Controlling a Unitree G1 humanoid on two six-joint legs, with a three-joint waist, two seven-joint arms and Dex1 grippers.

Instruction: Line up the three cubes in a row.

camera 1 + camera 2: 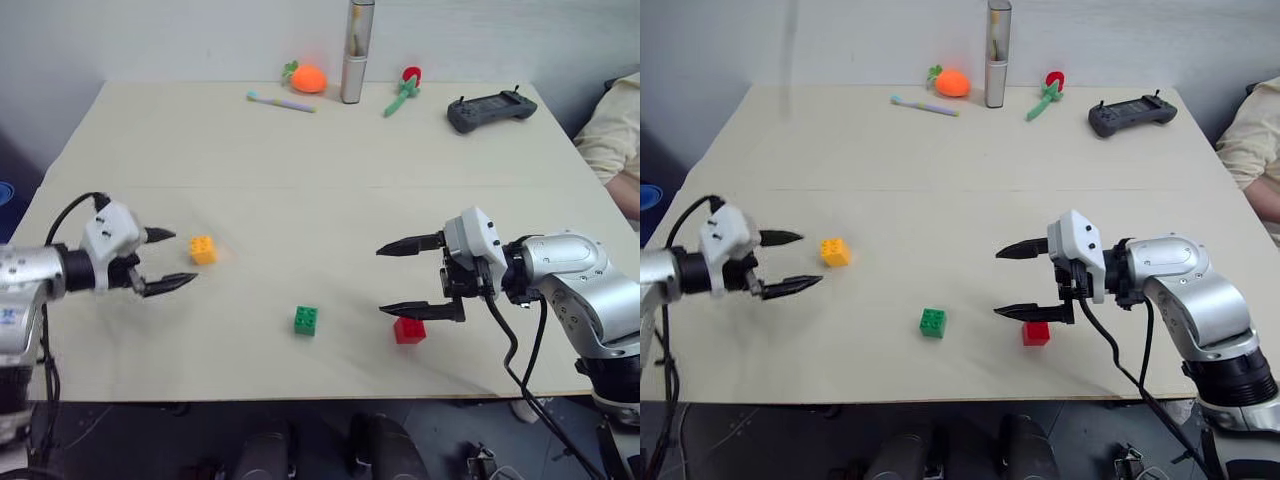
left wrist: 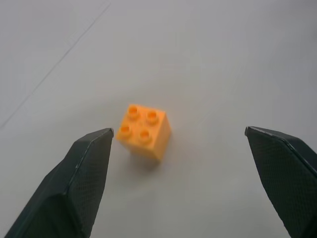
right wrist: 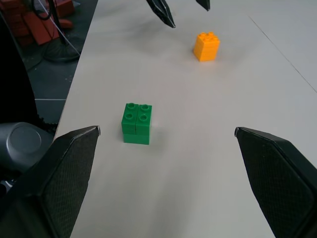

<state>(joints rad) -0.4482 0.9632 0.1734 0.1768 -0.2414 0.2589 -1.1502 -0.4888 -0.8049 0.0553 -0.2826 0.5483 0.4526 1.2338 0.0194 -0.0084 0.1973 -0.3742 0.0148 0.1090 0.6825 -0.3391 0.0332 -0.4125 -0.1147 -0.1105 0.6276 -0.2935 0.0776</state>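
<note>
**Three cubes loose near the front edge, both grippers empty**

Head views: the tabletop (image 1: 300,160) is bare across its middle, with open room between the cubes. The yellow-orange cube (image 1: 203,249) sits toward the left edge, just beyond the left gripper (image 1: 172,260), whose jaws are spread and hold nothing. The green cube (image 1: 306,320) lies near the front edge, about midway along it. The red cube (image 1: 409,330) lies right of it, partly under the lower finger of the right gripper (image 1: 410,278), jaws released and empty. Along the far edge lie an orange carrot-like toy (image 1: 308,78), a pen (image 1: 281,102), a tall cylinder (image 1: 356,50), a strawberry-like toy (image 1: 405,88) and a black controller (image 1: 490,110).

Left wrist view: four studs on the yellow-orange cube, apart from both fingers.

Right wrist view: the green cube's studs, the yellow-orange cube behind it, and the table's front edge.
</note>
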